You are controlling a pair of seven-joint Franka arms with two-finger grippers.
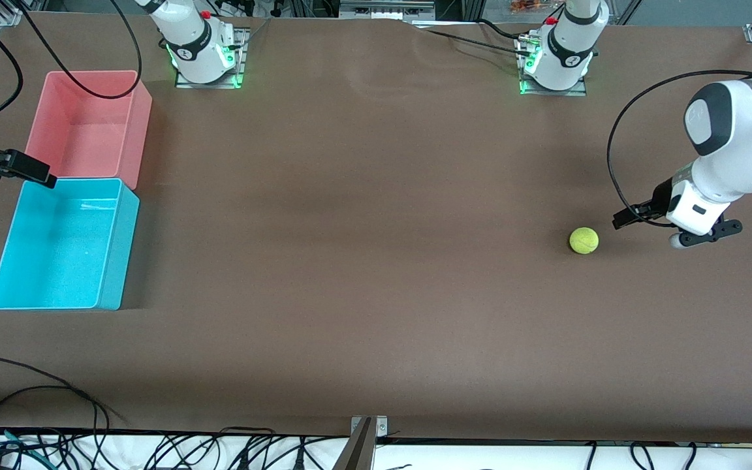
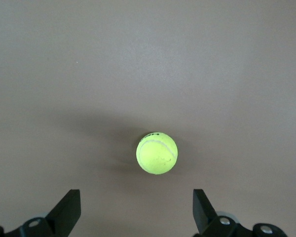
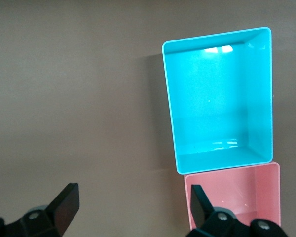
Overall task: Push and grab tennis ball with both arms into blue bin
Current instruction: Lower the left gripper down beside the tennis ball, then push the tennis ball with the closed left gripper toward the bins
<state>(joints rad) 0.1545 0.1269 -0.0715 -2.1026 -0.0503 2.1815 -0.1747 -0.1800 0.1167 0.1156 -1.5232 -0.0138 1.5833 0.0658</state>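
Observation:
The tennis ball (image 1: pixel 583 240) rests on the brown table toward the left arm's end. In the left wrist view the ball (image 2: pixel 157 153) lies just ahead of the open fingers, apart from them. My left gripper (image 1: pixel 624 219) (image 2: pixel 136 200) hangs well above the table near the ball, open and holding nothing. The blue bin (image 1: pixel 126 248) (image 3: pixel 217 98) stands empty at the right arm's end. My right gripper (image 1: pixel 40 175) (image 3: pixel 134 195) hovers high over the bare table beside the bins, open and holding nothing.
A pink bin (image 1: pixel 134 130) (image 3: pixel 237 197) of the same size touches the blue bin, farther from the front camera. Both arm bases (image 1: pixel 203 59) (image 1: pixel 555 62) stand along the table's edge by the robots. Cables (image 1: pixel 56 391) and a metal bracket (image 1: pixel 366 444) lie at the nearest edge.

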